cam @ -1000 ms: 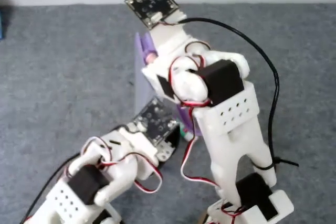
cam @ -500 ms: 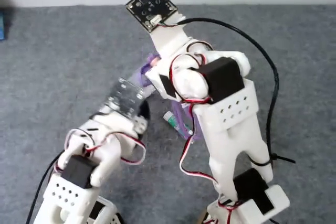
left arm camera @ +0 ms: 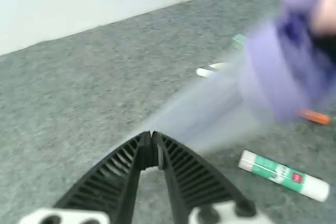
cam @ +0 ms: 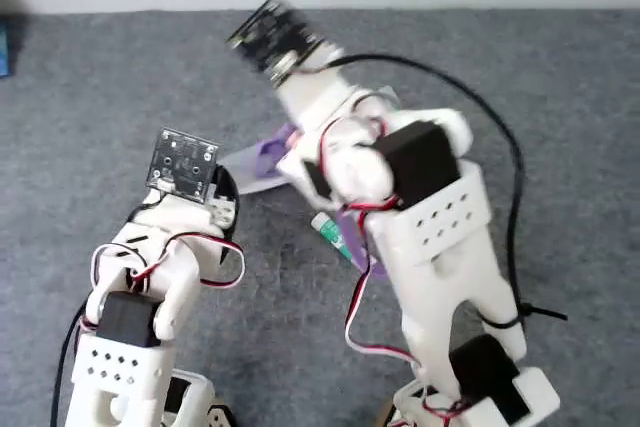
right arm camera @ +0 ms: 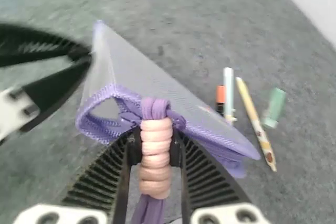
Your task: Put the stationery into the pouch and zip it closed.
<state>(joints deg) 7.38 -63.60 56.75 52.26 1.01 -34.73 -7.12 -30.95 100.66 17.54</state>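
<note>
With the zipper pull (right arm camera: 155,156) clamped in the right gripper (right arm camera: 155,132) and the far corner of the purple pouch (right arm camera: 136,82) hanging free by the closed, empty left gripper (left arm camera: 151,142) above the bench (right arm camera: 184,19), the fabric should be held taut so the zip is drawn straight.

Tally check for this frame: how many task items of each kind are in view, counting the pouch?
Pouch: 1
Glue stick: 1
Pencil: 1
Pens or markers: 2, a white pen and an orange-tipped marker
Small green piece: 1
Total: 6
</note>
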